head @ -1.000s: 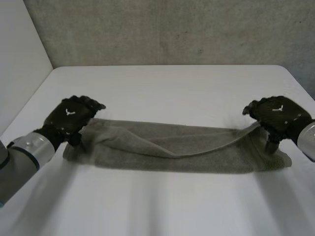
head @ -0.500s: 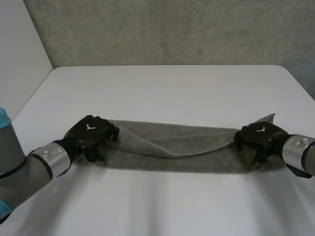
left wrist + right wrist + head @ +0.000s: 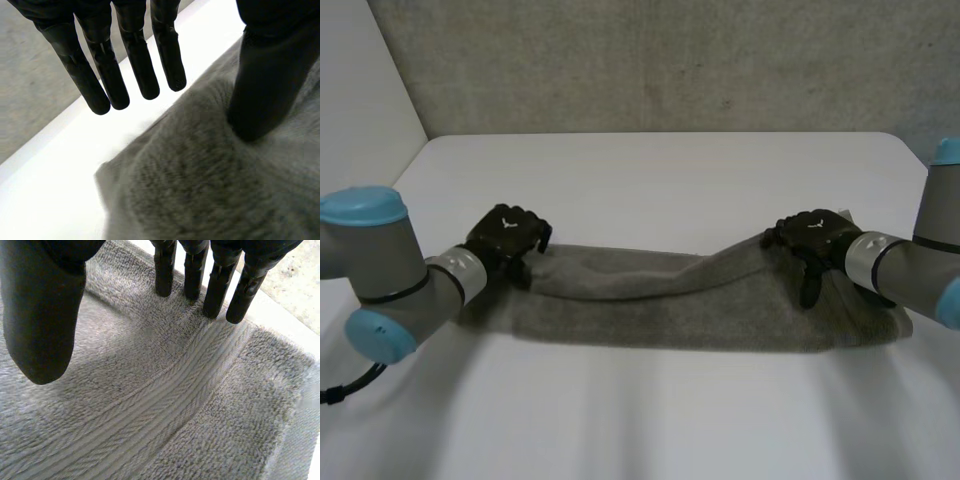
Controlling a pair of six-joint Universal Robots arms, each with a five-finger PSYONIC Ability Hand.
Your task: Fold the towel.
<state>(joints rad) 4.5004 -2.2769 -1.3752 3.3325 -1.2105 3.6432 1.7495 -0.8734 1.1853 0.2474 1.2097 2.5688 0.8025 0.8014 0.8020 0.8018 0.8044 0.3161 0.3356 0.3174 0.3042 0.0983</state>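
The grey towel (image 3: 700,310) lies as a long folded strip across the near half of the white table (image 3: 660,180). There is bare surface beyond its far edge up to the wall (image 3: 660,60), and more in front of its near edge. The left hand (image 3: 508,236) sits at the towel's left end. In the left wrist view its fingers (image 3: 102,75) are straight and released, out over bare table past the cloth's edge, while the thumb (image 3: 262,80) presses into the pile. The right hand (image 3: 812,238) rests on the right end with fingers (image 3: 220,287) straight, tips touching the cloth, grasping nothing. The right arm (image 3: 910,265) covers part of that end, and how many layers lie under the upper fold is hard to make out.
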